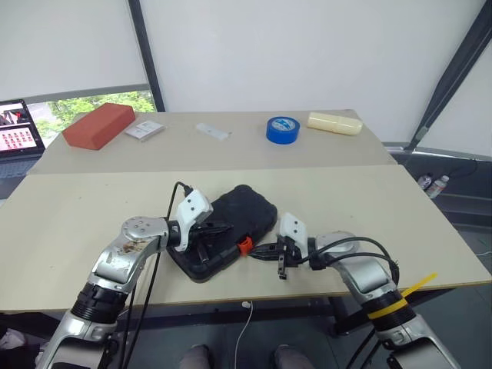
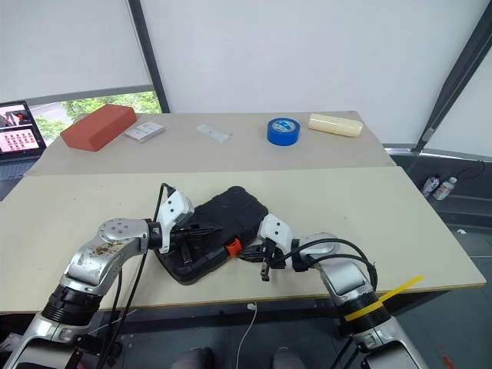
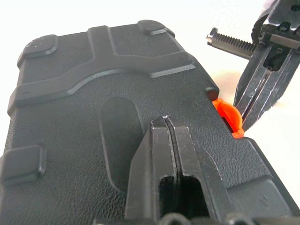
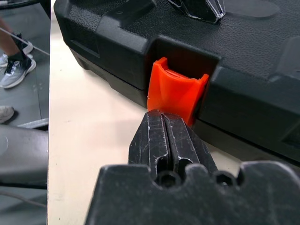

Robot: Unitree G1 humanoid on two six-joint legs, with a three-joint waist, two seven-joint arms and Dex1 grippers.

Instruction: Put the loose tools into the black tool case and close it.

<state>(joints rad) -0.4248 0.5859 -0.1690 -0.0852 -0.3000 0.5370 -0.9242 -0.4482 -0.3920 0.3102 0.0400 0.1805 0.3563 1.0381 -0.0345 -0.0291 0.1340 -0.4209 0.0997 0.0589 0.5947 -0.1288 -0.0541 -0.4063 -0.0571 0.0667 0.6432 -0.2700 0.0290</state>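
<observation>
With the black tool case (image 1: 231,227) lying lid-down at lower centre of the bench (image 1: 400,215), the left pincer (image 3: 165,123), pinched empty, should pin the lid while the right pincer (image 4: 164,117), also pinched empty, presses the orange latch (image 4: 176,91) home.

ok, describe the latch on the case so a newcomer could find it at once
On the near table, between the two tools, lies the closed black tool case. On its edge nearest the robot, in a notch in the middle, sits the small latch, with the shut right tool at its lower edge. It is the only orange part on an all-black shell.
</observation>
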